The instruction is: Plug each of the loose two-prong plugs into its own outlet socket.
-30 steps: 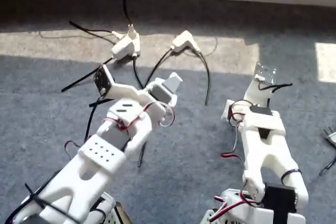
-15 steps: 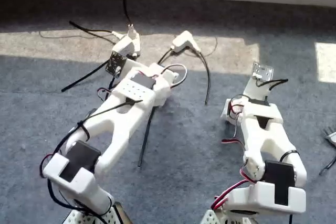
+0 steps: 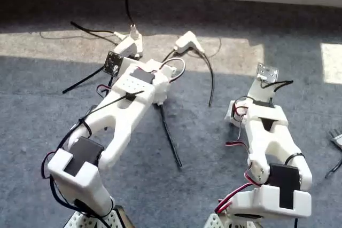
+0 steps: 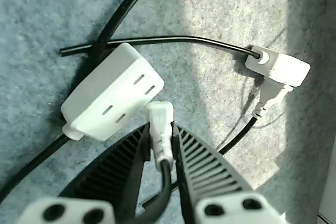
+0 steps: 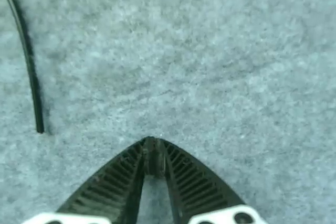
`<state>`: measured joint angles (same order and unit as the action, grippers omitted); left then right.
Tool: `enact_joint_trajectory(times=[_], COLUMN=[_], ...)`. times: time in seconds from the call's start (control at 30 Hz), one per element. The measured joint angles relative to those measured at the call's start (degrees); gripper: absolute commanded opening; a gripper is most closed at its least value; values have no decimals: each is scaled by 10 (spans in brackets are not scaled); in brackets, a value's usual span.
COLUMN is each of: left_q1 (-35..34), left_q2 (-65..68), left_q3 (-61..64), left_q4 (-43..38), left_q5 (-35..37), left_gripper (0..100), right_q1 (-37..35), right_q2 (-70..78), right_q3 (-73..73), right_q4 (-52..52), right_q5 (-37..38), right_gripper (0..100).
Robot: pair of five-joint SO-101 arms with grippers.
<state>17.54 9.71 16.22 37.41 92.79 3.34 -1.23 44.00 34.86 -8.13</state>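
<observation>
My left gripper (image 4: 160,127) is shut on a white two-prong plug (image 4: 159,119) with a black cord. The plug's front end touches the edge of the white outlet block (image 4: 107,95), beside its slots; I cannot see the prongs. In the high view this block (image 3: 127,48) is hidden under the left gripper. A second white plug (image 4: 277,66) on a black cord lies on the carpet farther off, seen from above as the white plug (image 3: 187,41). My right gripper (image 5: 151,153) is shut on nothing, low over bare carpet.
Grey carpet covers the floor. The outlet block's black cord (image 3: 170,137) trails between the two arms. Another black cord end (image 5: 29,72) lies near the right gripper. A small grey plug-like item (image 3: 336,138) sits at the right edge. Thin cables run along the far side.
The left arm has stretched forward and down to the outlet block with the plug. The block's trailing cord has swung to the right. The right arm shifted slightly, then stayed still.
</observation>
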Motion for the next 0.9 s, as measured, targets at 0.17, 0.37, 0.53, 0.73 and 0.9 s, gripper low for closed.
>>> enact_joint_trajectory(times=[0.17,0.37,0.53,0.73,0.9], left_q1=[-4,-2,-11,-52,-48], left_q2=[-51,-62,-42,-11,15], left_q3=[0,0,-11,-39,-60], left_q4=[49,92,92,92,92], left_q5=[0,47,67,76,76], left_gripper=[7,7,7,7,7], right_q1=[-2,-2,-2,-3,-3], right_q2=[1,3,3,3,3], right_q3=[0,-2,-2,-2,-2], right_q4=[0,0,0,0,0], right_q5=[0,0,0,0,0], right_gripper=[8,8,8,8,8])
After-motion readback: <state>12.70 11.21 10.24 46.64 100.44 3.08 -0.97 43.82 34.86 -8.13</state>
